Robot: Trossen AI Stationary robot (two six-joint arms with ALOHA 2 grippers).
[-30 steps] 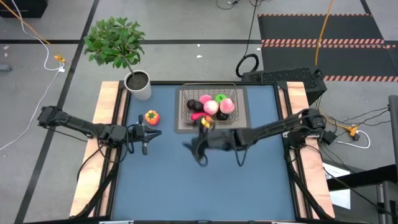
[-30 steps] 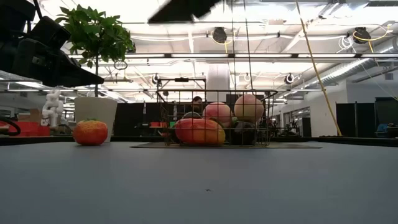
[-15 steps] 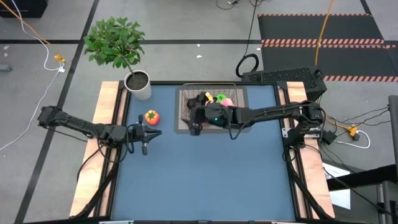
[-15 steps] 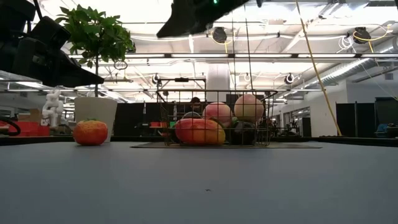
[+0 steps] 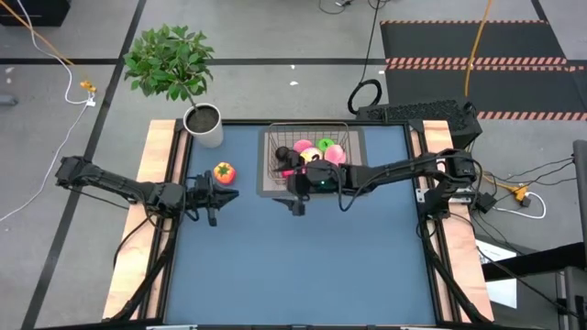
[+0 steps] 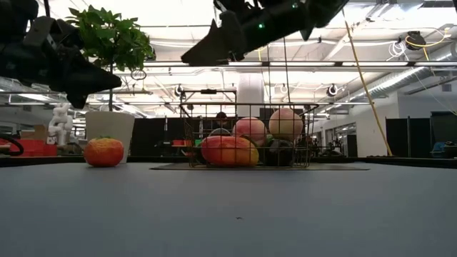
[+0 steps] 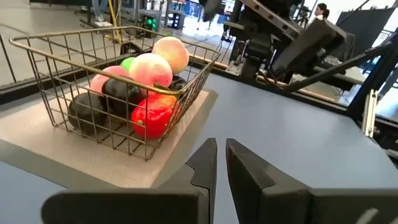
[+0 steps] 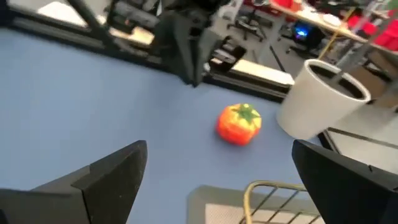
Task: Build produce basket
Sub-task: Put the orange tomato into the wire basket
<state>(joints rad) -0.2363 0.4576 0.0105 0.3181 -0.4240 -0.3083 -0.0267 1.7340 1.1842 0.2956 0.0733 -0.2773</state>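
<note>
The grey wire basket (image 5: 307, 126) (image 7: 37, 46) stands on a grey mat at the table's far middle. It holds pink peaches (image 7: 151, 67), a green apple, a red-orange oval (image 7: 151, 115) and dark round ones (image 7: 119, 93). The orange-red one with the green top (image 5: 223, 171) (image 8: 239, 124) (image 6: 103, 152) sits on the blue table, left of the basket. My right gripper (image 5: 295, 202) (image 8: 219, 149) hovers open and empty above the basket's near-left corner. My left gripper (image 5: 225, 194) (image 7: 221, 149) hangs shut and empty just near of the orange-red one, pointing toward the basket.
A white plant pot (image 5: 205, 126) (image 8: 323, 99) with a leafy plant stands at the far-left corner. Wooden rails (image 5: 156, 174) run along both table sides. The near half of the blue table (image 5: 303, 266) lies bare.
My right gripper swung from the table's middle toward the far edge over the basket, then came back a little toward the near edge. My left gripper stayed in place but turned a little. The produce has not moved.
</note>
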